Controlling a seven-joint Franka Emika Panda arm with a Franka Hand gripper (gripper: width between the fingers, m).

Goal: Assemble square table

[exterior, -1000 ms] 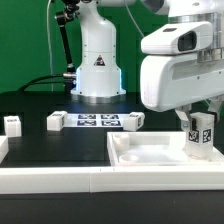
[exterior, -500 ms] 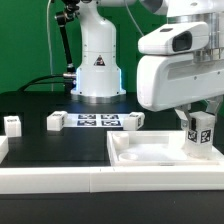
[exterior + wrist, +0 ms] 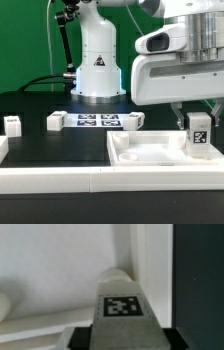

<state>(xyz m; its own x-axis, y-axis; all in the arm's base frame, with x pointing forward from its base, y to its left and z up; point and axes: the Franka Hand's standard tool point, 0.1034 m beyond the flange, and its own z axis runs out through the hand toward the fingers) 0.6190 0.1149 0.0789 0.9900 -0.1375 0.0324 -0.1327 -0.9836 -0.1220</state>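
White peg leg (image 3: 200, 132) — corner of rimmed top (image 3: 150, 152)

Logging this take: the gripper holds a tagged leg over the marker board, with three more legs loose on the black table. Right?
No. The gripper holds the leg over the square top, not the marker board; the exterior view shows it. The rest stands.
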